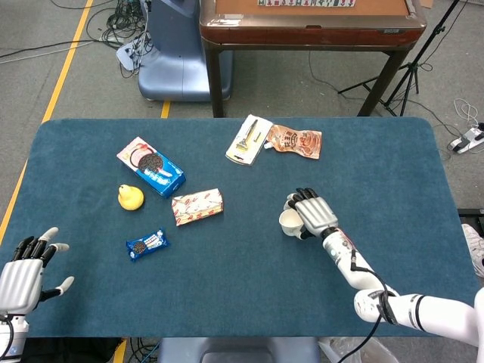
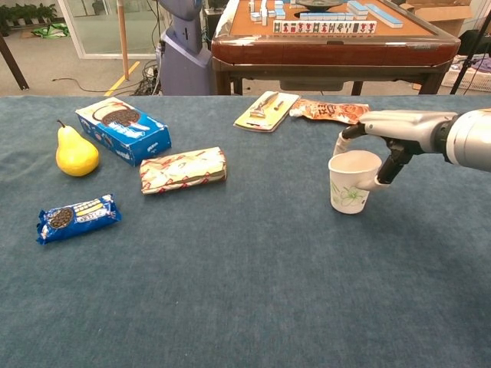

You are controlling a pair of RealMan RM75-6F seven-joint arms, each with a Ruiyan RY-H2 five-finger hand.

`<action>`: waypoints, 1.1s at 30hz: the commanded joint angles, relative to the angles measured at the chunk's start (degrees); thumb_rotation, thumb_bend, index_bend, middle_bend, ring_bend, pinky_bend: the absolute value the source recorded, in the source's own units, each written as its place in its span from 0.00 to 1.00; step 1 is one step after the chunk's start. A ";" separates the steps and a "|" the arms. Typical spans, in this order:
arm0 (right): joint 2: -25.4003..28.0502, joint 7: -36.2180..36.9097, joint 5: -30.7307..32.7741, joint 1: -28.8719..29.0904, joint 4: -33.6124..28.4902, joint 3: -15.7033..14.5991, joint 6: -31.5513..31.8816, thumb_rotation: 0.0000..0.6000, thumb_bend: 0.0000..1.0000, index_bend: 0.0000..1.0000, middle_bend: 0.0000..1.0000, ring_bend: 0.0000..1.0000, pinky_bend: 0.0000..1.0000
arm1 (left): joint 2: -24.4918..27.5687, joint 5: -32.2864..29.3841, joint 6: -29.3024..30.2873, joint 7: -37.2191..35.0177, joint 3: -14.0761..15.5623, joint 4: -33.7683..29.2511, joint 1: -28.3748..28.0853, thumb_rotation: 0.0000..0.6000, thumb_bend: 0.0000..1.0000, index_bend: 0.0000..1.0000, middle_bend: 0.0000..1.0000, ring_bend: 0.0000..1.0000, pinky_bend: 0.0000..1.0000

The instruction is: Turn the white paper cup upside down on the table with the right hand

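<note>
The white paper cup (image 1: 287,222) (image 2: 350,184) stands upright, mouth up, on the blue table right of centre. My right hand (image 1: 314,212) (image 2: 395,132) is wrapped around it from the right. Its thumb presses the cup's near right side and its fingers curl over the far rim, so the hand grips the cup. In the head view the hand covers only the cup's right edge. My left hand (image 1: 23,277) hovers at the table's near left corner with its fingers spread, holding nothing. It does not show in the chest view.
A yellow pear (image 1: 130,197), a blue cookie box (image 1: 151,168), a red-and-white wrapped pack (image 1: 197,206) and a small blue cookie packet (image 1: 147,243) lie on the left. A carded utensil (image 1: 249,139) and an orange pouch (image 1: 295,141) lie behind the cup.
</note>
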 commanded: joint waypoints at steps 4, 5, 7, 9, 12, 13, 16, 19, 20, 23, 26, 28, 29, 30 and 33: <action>2.04 -4.02 -2.13 0.59 -1.63 -1.49 2.55 1.00 0.35 0.38 0.22 0.00 0.06 | 0.31 0.02 -0.01 -0.17 0.00 -0.16 0.02 1.00 0.15 0.35 0.13 0.16 0.08; 2.48 -5.73 -2.47 0.91 -1.93 -1.80 3.37 1.00 0.35 0.38 0.23 0.01 0.06 | 0.36 0.07 -0.01 -0.22 -0.01 -0.19 0.01 1.00 0.15 0.35 0.13 0.16 0.08; 3.34 -10.72 -2.92 1.84 -2.53 -2.61 5.38 1.00 0.35 0.39 0.23 0.01 0.06 | 0.43 0.15 -0.04 -0.25 -0.02 -0.26 -0.04 1.00 0.15 0.35 0.13 0.16 0.08; 3.80 -15.40 -2.57 2.96 -3.00 -3.36 6.37 1.00 0.35 0.39 0.23 0.01 0.06 | 0.43 0.21 -0.12 -0.25 0.04 -0.28 -0.07 1.00 0.15 0.35 0.13 0.16 0.08; 3.66 -24.02 -0.96 5.42 -2.92 -5.10 6.81 1.00 0.35 0.39 0.23 0.01 0.06 | 0.39 0.26 -0.10 -0.25 0.12 -0.35 -0.01 1.00 0.15 0.35 0.13 0.16 0.08; 3.32 -26.16 -0.41 6.04 -2.68 -5.55 6.95 1.00 0.35 0.39 0.23 0.01 0.05 | 0.42 0.26 -0.05 -0.27 0.13 -0.40 0.03 1.00 0.15 0.35 0.13 0.16 0.08; 1.34 -31.29 0.84 7.59 -1.06 -6.92 7.17 1.00 0.35 0.39 0.23 0.01 0.04 | 0.49 0.17 0.27 -0.35 0.16 -0.47 0.29 1.00 0.15 0.34 0.13 0.16 0.08; -1.07 -34.06 1.52 8.28 1.13 -8.02 7.42 1.00 0.36 0.39 0.22 0.01 0.02 | 0.59 0.14 0.55 -0.47 0.33 -0.50 0.60 1.00 0.15 0.34 0.13 0.16 0.08; -1.75 -34.45 1.76 8.36 1.75 -8.18 7.49 1.00 0.36 0.39 0.21 0.01 0.02 | 0.63 0.11 0.58 -0.47 0.41 -0.49 0.69 1.00 0.15 0.34 0.13 0.16 0.08; -3.76 -34.39 2.27 8.44 3.52 -8.35 7.32 1.00 0.36 0.38 0.20 0.01 0.00 | 0.86 -0.12 0.59 -0.55 0.52 -0.55 0.92 1.00 0.15 0.34 0.13 0.16 0.08; -5.26 -33.92 3.35 8.47 4.45 -8.20 6.92 1.00 0.35 0.33 0.18 0.00 0.00 | 0.87 0.12 0.90 -0.62 0.51 -0.54 1.04 1.00 0.15 0.34 0.13 0.16 0.08; -5.72 -33.09 3.98 8.50 4.08 -7.68 6.80 1.00 0.29 0.22 0.13 0.00 0.00 | 0.88 0.30 1.04 -0.60 0.58 -0.59 1.13 1.00 0.15 0.34 0.13 0.16 0.08; -5.78 -32.47 3.92 8.45 3.82 -7.42 6.84 1.00 0.27 0.18 0.12 0.00 0.00 | 0.90 0.34 1.08 -0.58 0.59 -0.60 1.16 1.00 0.15 0.34 0.13 0.16 0.08; -5.75 -31.30 3.61 8.31 3.46 -6.98 6.92 1.00 0.23 0.12 0.09 0.00 0.00 | 0.98 0.35 1.08 -0.57 0.59 -0.66 1.18 1.00 0.15 0.34 0.13 0.16 0.08; -4.81 -27.76 3.77 7.74 1.85 -5.70 6.64 1.00 0.17 0.01 0.06 0.00 0.00 | 1.17 0.39 1.15 -0.50 0.57 -0.84 1.23 1.00 0.15 0.34 0.13 0.16 0.08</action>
